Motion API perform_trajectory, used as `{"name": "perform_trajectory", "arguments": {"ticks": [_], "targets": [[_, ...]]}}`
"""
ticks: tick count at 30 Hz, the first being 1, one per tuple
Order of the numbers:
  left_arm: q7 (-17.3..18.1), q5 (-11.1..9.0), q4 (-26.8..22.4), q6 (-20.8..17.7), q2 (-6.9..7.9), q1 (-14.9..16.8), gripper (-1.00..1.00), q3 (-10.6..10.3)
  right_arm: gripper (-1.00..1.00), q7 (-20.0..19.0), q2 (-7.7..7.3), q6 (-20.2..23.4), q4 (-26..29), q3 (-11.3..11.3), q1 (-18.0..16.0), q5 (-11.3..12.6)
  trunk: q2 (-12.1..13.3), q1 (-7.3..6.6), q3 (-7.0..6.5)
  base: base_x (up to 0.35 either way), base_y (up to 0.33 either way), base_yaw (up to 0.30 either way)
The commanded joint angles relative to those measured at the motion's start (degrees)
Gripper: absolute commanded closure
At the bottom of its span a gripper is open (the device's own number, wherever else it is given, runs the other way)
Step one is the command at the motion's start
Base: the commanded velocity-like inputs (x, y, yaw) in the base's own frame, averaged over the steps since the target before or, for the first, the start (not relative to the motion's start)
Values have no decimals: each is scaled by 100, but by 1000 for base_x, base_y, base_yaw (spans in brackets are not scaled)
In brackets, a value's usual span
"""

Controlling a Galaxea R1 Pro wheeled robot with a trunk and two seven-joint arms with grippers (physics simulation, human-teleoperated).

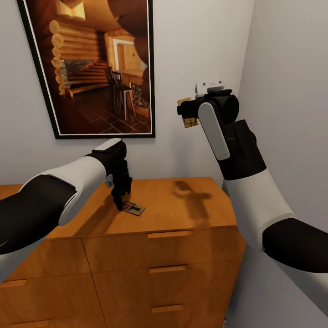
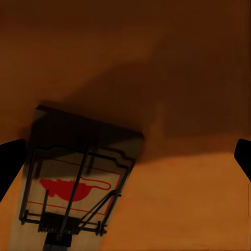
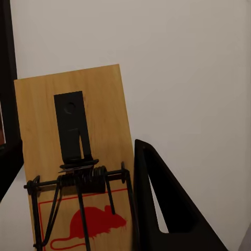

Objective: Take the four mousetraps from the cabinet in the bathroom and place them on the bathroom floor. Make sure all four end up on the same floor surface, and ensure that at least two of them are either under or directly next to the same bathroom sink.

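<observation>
1. Pale grey walls close us into a corner, with a dark-framed log-cabin picture (image 1: 91, 64) hung above the furniture; none of the tiled floor or the sink lies ahead of us here.
2. Below it stands the orange-brown cabinet (image 1: 182, 255), its flat top serving as our bench and its drawer fronts shut.
3. Our right arm is raised high near the side wall, well clear of the cabinet top, probably so its load stays out of the way while the other arm works.
4. Our left arm reaches down over the cabinet top, pointing almost straight at the wood.
5. Our right fingers (image 1: 187, 114) are clamped on one mousetrap (image 3: 73, 157), held upright against the wall backdrop.
6. Our left fingers (image 1: 121, 203) stand wide apart just above a second mousetrap (image 2: 78, 183), which lies flat on the cabinet top; one dark tip shows at each side of it in the wrist view, so we judge this a descent to grasp.
</observation>
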State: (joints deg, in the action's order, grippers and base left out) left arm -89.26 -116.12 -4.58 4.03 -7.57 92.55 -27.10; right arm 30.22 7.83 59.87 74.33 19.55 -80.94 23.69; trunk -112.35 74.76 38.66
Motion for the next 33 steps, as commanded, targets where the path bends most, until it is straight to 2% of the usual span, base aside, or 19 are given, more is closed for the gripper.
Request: {"name": "perform_trajectory", "arguments": {"ticks": [1,18,33], "targets": [[10,-34,-32,27,4,-139,-100,-33,100,72,-1,13,2,6,-5,69,-1,0,8,0,0,0],[-47,-26,-238,27,1,-146,-100,-40,100,72,5,13,2,11,-1,70,-1,0,8,0,0,0],[-65,-46,-221,28,-10,-141,-100,-41,100,72,8,13,-2,13,0,66,-1,0,8,0,0,0]]}}
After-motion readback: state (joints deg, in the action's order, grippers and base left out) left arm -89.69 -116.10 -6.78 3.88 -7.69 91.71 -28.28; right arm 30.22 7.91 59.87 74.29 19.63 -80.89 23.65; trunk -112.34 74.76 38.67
